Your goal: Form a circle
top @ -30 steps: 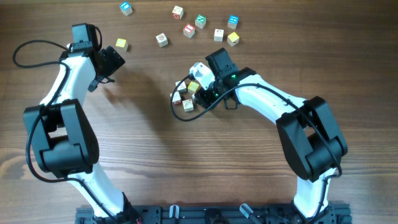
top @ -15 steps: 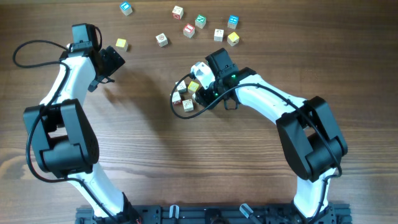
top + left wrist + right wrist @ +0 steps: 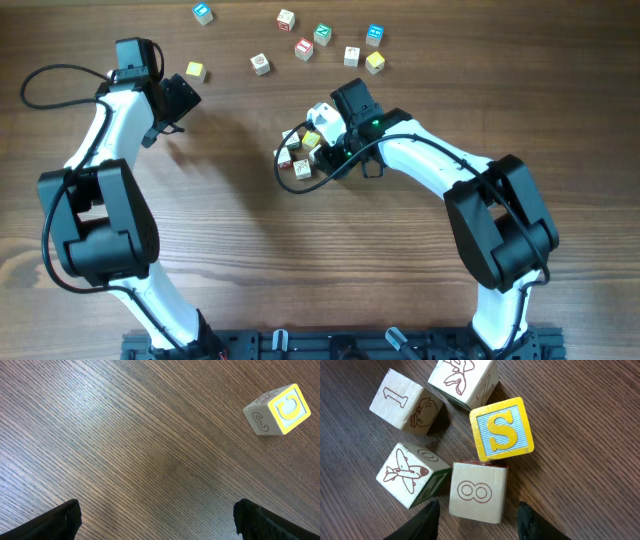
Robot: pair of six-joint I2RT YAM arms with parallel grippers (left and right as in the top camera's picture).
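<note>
Over the circle [image 3: 300, 160], right hand [image 3: 478, 519] is hovering half-open, straddling the "8" cube [image 3: 479, 491] ungripped; left hand [image 3: 155, 520] is idling wide, well apart. Ring-tightening is seemingly proceeding, next calling for a gentle inward nudge.

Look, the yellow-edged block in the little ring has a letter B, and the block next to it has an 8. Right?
Not quite. The yellow-edged block shows an S, not a B, as the right wrist view shows. The block next to it does have an 8.
</note>
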